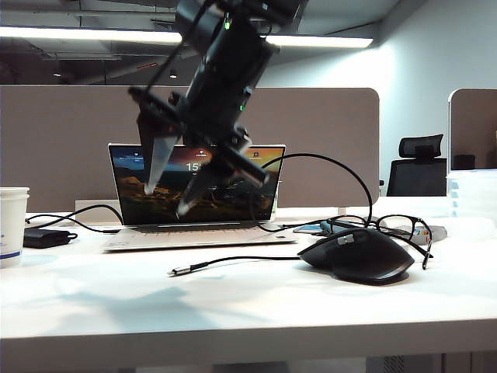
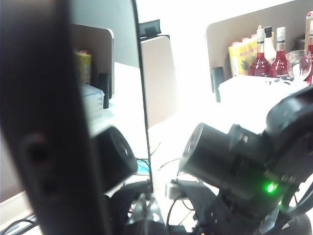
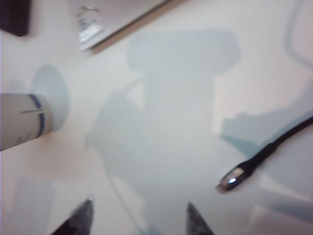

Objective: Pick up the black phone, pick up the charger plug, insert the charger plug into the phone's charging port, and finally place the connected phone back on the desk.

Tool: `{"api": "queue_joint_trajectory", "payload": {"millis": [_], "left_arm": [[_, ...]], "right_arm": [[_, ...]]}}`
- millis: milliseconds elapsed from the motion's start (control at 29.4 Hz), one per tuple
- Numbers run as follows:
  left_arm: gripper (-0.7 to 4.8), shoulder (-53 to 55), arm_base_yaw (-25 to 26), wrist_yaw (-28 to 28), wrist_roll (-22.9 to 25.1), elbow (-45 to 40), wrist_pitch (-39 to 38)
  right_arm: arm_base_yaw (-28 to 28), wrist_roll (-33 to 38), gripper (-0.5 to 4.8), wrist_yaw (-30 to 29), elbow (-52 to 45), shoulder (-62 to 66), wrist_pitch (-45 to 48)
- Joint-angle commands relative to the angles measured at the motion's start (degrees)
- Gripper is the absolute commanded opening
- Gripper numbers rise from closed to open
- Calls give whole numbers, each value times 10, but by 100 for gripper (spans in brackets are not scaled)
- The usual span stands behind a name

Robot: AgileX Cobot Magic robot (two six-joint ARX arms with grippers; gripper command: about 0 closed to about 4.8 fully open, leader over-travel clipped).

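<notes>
Nearest my exterior camera the charger plug (image 1: 180,270) lies loose on the desk (image 1: 233,311), just left of the mouse (image 1: 361,255), with my right gripper (image 1: 172,190) hanging above it, its 2 fingers spread wide and empty. My left gripper is shut on the black phone (image 2: 54,127), gripped upright by its flat faces. I judge the plug light and slippery on a springy cable, so I'd pinch its short black housing.

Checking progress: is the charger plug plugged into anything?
No. The charger plug lies loose on the desk, its metal tip bare.
</notes>
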Motion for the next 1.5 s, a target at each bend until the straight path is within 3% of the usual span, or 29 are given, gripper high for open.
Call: {"api": "queue_joint_trajectory", "payload": {"millis": [34, 1124, 1431, 1499], "left_arm": [[-6, -4, -1, 2, 0, 6, 28], [-6, -4, -1, 2, 0, 6, 32], [-6, -4, -1, 2, 0, 6, 32], [-6, -4, -1, 1, 0, 6, 32]], "right_arm": [[1, 11, 247, 18, 2, 10, -7], [-14, 3, 196, 19, 2, 63, -68], [-15, 0, -8, 20, 2, 71, -86], [-15, -19, -9, 22, 2, 71, -86]]}}
